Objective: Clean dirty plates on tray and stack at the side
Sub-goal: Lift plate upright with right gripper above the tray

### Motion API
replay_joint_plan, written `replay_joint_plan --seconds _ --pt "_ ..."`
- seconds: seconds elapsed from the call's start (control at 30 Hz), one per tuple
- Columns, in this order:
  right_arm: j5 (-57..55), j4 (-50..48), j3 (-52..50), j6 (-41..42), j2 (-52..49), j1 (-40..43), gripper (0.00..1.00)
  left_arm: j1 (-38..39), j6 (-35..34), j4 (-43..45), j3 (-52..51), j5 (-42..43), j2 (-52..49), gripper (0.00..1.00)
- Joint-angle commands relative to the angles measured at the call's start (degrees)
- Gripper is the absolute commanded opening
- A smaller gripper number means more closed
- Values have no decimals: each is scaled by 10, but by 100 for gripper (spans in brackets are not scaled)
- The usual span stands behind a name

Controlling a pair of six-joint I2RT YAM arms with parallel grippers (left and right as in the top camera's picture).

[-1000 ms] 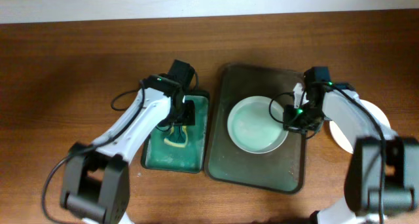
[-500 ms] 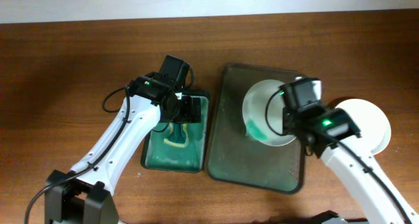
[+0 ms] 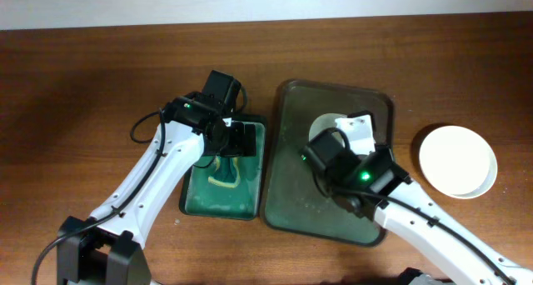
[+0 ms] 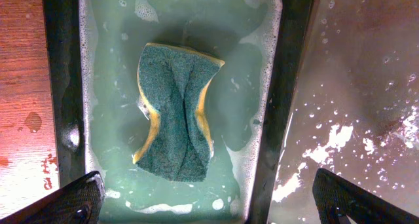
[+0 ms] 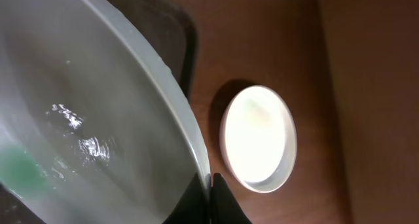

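Right fingers point(image 5: 219, 207) are clamped on the rim of the scrubbed plate point(image 5: 98, 112). Plate is tipped steeply on edge above the tray point(image 3: 291, 110), mostly hidden under the right arm point(image 3: 416, 222) in overhead. Plate face is wet and glossy, with a green smear near its low edge; can't tell if that's residue or reflection. Left fingers point(image 4: 75, 198) are apart and empty, hanging above the sponge point(image 4: 175, 112), which lies soaked in the soapy basin point(image 4: 288, 86) just beside the tray.

Step as I read it: lift the scrubbed plate to drain, then set it down. To do it well:
- A rim pinch on a wet plate is marginal. Clamp firm, no fast wrist rolls, or it slips.
- Hold it over the tray so drips land there, not on the tabletop point(image 3: 100, 68).

Pose: right arm reaches in from the near edge, wrist rolled so its camera looks along the plate rim. Past the rim is the clean plate point(image 3: 457, 161), alone on the tabletop to the right, apart from the tray. Left arm is bent over the basin, wrist pointing down.
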State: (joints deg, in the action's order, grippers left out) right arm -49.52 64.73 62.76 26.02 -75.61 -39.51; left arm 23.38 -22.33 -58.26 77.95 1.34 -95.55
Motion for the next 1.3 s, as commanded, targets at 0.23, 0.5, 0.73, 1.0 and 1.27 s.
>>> replay_joint_plan --seconds 0.23,0.5,0.73,1.0,1.27 --pt "-196 20 -1 19 0 -93 4 -2 1 -1 9 6 11 100" --pt "-208 12 -1 20 0 -93 4 -2 1 -1 9 6 11 100" --pt "-206 9 -1 19 0 -93 4 -2 1 -1 9 6 11 100" --pt "-206 7 -1 20 0 -93 4 -2 1 -1 9 6 11 100" --pt "-200 -7 -1 19 0 -92 4 -2 1 -1 9 6 11 100"
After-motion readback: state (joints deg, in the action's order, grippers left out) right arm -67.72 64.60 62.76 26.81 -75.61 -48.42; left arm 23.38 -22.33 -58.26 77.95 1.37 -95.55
